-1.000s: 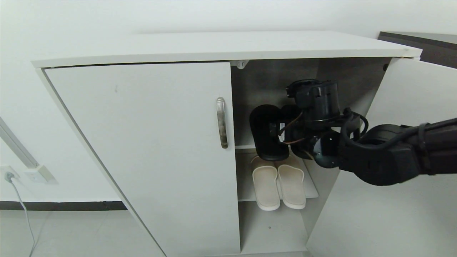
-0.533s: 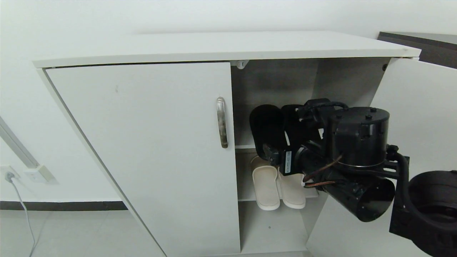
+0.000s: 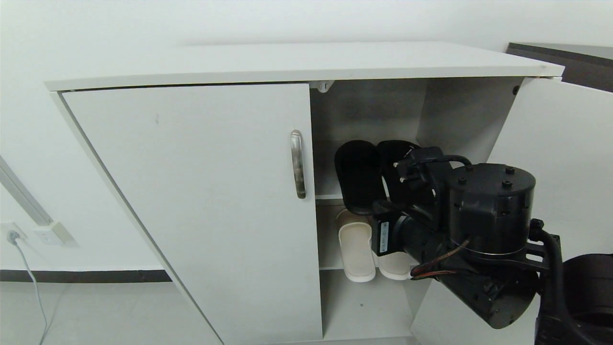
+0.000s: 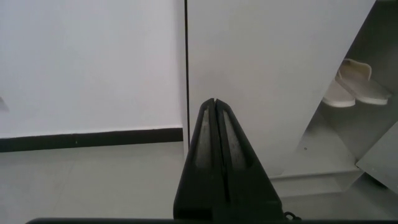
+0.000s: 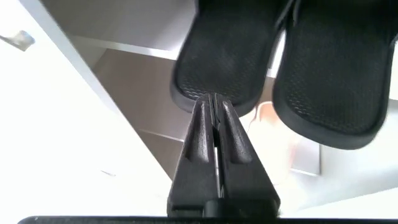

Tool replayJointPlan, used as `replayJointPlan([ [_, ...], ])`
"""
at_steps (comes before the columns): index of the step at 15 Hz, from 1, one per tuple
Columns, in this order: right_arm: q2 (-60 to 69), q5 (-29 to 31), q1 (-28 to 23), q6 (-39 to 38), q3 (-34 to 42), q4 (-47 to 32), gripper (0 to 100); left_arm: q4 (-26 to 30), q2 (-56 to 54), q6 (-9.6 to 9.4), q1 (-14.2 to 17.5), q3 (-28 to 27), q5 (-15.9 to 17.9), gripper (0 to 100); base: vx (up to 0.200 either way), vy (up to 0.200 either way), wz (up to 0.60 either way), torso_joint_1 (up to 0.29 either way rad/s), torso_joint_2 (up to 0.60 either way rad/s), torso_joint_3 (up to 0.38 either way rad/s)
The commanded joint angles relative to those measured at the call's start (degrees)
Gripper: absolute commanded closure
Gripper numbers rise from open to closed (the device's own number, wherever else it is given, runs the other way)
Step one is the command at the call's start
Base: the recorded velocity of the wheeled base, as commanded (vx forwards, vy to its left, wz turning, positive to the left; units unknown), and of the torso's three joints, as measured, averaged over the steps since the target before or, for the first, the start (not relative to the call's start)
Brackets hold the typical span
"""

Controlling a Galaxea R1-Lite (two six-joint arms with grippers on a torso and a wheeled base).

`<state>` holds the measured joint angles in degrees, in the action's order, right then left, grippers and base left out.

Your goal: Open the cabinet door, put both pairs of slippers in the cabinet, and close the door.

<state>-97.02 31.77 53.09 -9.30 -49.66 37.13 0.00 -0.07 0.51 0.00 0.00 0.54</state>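
Observation:
The white cabinet point(image 3: 297, 60) has its right door point(image 3: 550, 143) swung open and its left door point(image 3: 191, 191) closed. A black pair of slippers point(image 3: 359, 172) lies on the upper shelf with the heels past its front edge. A white pair point(image 3: 355, 249) lies on the shelf below. My right gripper point(image 3: 378, 207) is just in front of the black heels. In the right wrist view it point(image 5: 214, 96) is shut on nothing, its tip near the black slippers point(image 5: 230, 56). My left gripper point(image 4: 214, 102) is shut and low before the closed door, with the white slippers point(image 4: 354, 84) off to one side.
A metal handle point(image 3: 297, 164) runs down the closed door's edge. The cabinet's bottom compartment point(image 3: 364, 306) holds nothing. A wall socket with a cable point(image 3: 12, 235) sits low on the wall to the left, above bare floor point(image 3: 96, 316).
My right arm has drawn back out of the upper compartment, toward the camera. The black slippers stay on the shelf.

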Motion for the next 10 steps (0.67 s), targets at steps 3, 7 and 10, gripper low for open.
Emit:
replayJointPlan([
  [3,-0.62,-0.04,0.35,-0.01,0.62,0.13,100,0.0,0.07,0.02,0.0,0.0,0.08,100,0.0,0.0,0.0,0.0,0.0,0.0],
  [7,-0.71,-0.13,0.35,0.16,0.89,0.13,100,0.0,0.07,0.1,0.0,-0.09,0.08,100,-0.2,0.0,0.0,0.006,0.0,0.001],
  [10,-0.71,-0.13,0.35,0.16,0.97,0.13,100,0.0,0.07,0.1,0.0,0.0,0.08,100,-0.2,0.0,0.0,0.001,0.0,-0.001],
])
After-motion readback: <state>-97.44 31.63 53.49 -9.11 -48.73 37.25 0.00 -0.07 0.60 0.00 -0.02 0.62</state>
